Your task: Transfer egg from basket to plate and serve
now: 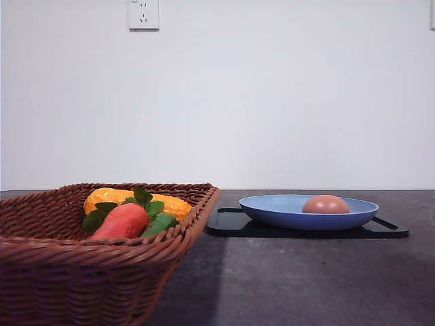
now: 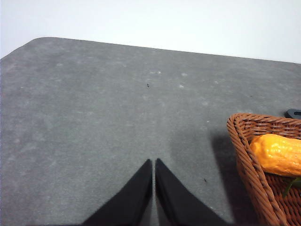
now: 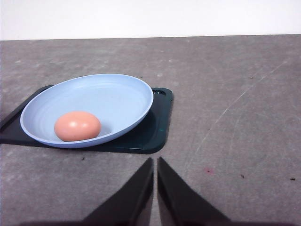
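Nearest the lens, the right tool [image 3: 155, 162] hangs empty with tips pinched together, just short of the plate [image 3: 117, 94] holding the egg [image 3: 77, 125], so the right arm looks nearer for serving.

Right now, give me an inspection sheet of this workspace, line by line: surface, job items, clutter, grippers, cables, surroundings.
Surface: dark grey table, lightly scuffed and speckled.
Egg: lying in the plate, off centre.
Plate: blue, sitting on the black tray.
Basket: wicker, to the left of the tray in the front view, no egg seen in it.
Clutter: carrot and corn cob in the basket.
Left gripper: shut, holding nothing, over bare table beside the basket.
Right gripper: shut, holding nothing, short of the tray.
Cables: nothing seen.
Surroundings: white wall with a wall socket.
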`<action>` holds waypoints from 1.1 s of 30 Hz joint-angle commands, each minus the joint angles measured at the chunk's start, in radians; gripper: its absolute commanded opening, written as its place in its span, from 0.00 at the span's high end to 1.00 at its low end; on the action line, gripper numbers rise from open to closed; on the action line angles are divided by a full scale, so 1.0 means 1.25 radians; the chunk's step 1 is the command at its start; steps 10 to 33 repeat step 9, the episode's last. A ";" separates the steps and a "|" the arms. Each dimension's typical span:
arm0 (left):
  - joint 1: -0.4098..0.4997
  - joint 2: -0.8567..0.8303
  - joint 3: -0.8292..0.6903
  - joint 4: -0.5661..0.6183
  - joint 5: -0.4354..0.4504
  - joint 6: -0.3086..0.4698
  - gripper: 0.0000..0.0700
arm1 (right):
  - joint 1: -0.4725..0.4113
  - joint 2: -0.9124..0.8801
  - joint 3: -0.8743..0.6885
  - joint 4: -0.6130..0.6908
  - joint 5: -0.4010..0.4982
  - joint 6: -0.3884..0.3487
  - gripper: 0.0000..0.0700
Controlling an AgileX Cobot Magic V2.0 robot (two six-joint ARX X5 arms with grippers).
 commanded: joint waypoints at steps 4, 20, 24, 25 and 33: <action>0.002 -0.001 -0.022 -0.004 0.000 -0.002 1.00 | 0.000 -0.003 -0.005 0.001 0.002 0.009 1.00; 0.002 -0.001 -0.022 -0.004 0.000 -0.002 1.00 | 0.000 -0.003 -0.005 0.001 0.002 0.009 1.00; 0.002 -0.001 -0.022 -0.004 0.000 -0.002 1.00 | 0.000 -0.003 -0.005 0.001 0.002 0.009 1.00; 0.002 -0.001 -0.022 -0.004 0.000 -0.002 1.00 | 0.000 -0.003 -0.005 0.001 0.002 0.009 1.00; 0.002 -0.001 -0.022 -0.004 0.000 -0.002 1.00 | 0.000 -0.003 -0.005 0.001 0.002 0.009 1.00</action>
